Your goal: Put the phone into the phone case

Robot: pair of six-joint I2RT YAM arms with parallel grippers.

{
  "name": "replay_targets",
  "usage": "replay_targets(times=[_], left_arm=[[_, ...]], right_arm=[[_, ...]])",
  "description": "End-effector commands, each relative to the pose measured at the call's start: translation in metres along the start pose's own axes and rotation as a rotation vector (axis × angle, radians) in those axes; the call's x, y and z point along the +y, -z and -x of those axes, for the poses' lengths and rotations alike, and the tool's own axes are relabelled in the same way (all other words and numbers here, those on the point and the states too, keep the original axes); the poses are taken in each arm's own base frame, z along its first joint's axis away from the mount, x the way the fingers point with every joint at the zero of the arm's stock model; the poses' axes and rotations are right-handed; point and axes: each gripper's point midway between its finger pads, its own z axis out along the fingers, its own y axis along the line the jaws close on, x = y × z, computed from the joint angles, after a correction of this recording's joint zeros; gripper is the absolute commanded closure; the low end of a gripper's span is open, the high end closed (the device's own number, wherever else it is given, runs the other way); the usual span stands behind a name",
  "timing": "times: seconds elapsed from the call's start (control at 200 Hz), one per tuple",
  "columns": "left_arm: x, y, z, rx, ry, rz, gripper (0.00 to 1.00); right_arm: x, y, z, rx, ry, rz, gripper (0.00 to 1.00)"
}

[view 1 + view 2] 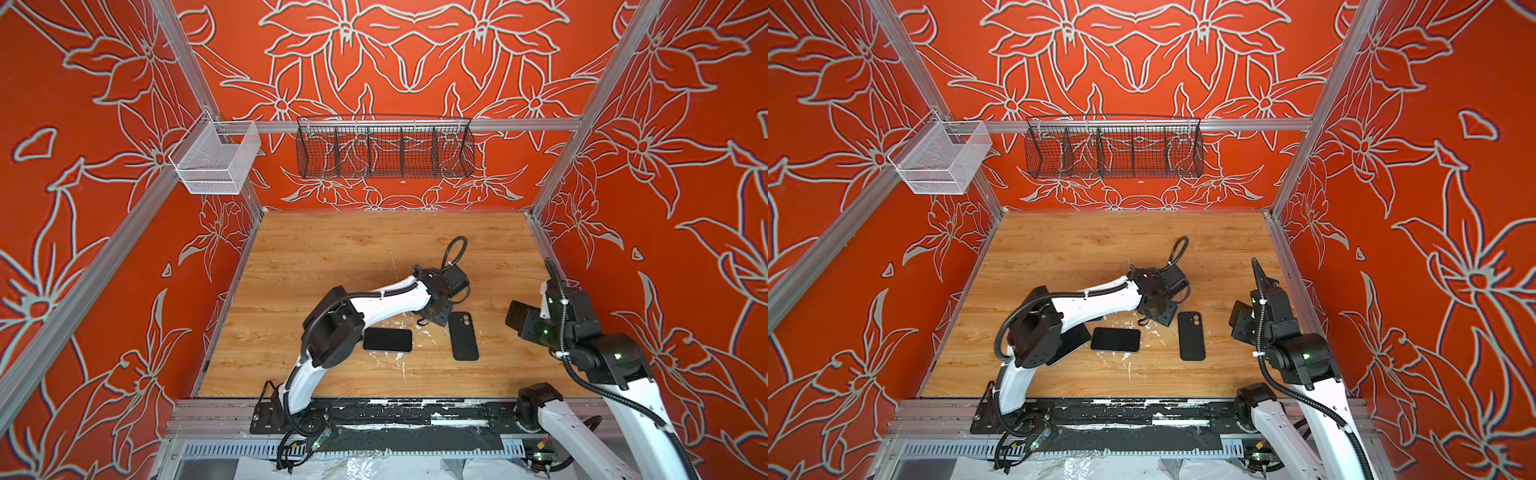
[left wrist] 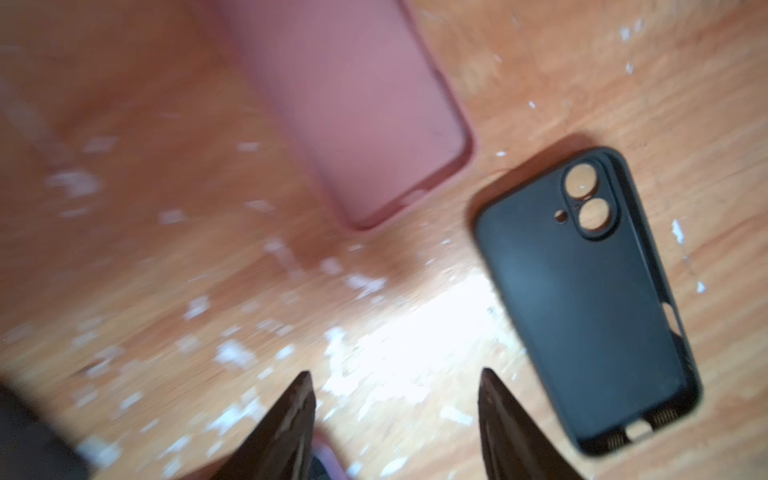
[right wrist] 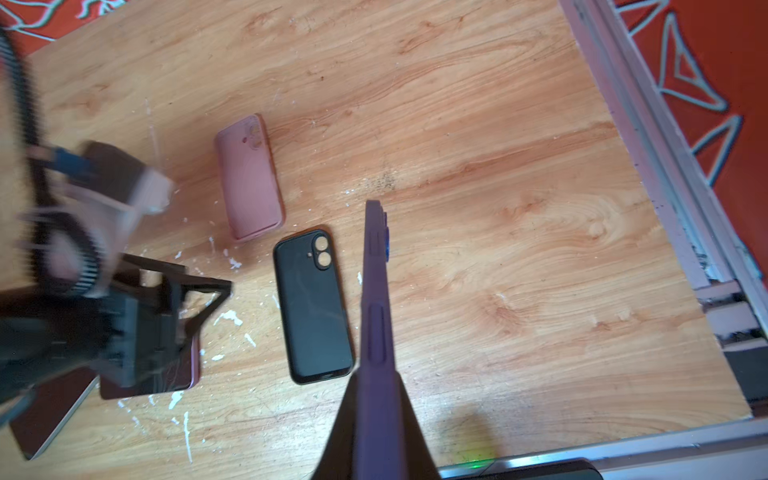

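The right gripper (image 3: 377,374) grasps the phone (image 3: 374,270) edge-on — in a top view the black case (image 1: 463,336) lies left of it, long axis up-frame, beside the released left gripper (image 2: 395,372).

We see a black phone case (image 1: 464,336), a pink case (image 3: 249,178), a purple phone (image 3: 376,291), a white-flecked wood-grain worktop (image 1: 332,249) and orange-red walls (image 1: 415,62) with pale flower outlines.
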Motion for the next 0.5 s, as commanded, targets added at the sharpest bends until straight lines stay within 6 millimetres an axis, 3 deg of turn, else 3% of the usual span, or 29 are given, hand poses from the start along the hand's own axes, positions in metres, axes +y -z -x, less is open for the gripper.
replay_targets(times=[0.0, 0.135, 0.285, 0.39, 0.49], left_arm=[[0.072, 0.045, 0.010, -0.054, 0.119, 0.098, 0.38], [0.160, 0.059, -0.019, 0.004, 0.258, 0.205, 0.38], [0.246, 0.057, -0.078, 0.139, 0.489, 0.262, 0.39], [0.279, 0.048, -0.109, 0.194, 0.655, 0.218, 0.41], [0.293, 0.040, -0.120, 0.211, 0.759, 0.157, 0.42]], right_arm=[[0.021, -0.001, 0.005, -0.013, 0.015, 0.114, 1.00], [0.047, -0.007, 0.004, 0.027, 0.039, 0.237, 1.00], [0.087, -0.006, 0.007, 0.051, 0.064, 0.439, 1.00], [0.122, -0.004, 0.005, 0.086, 0.098, 0.595, 1.00], [0.154, -0.003, -0.001, 0.131, 0.148, 0.706, 1.00]])
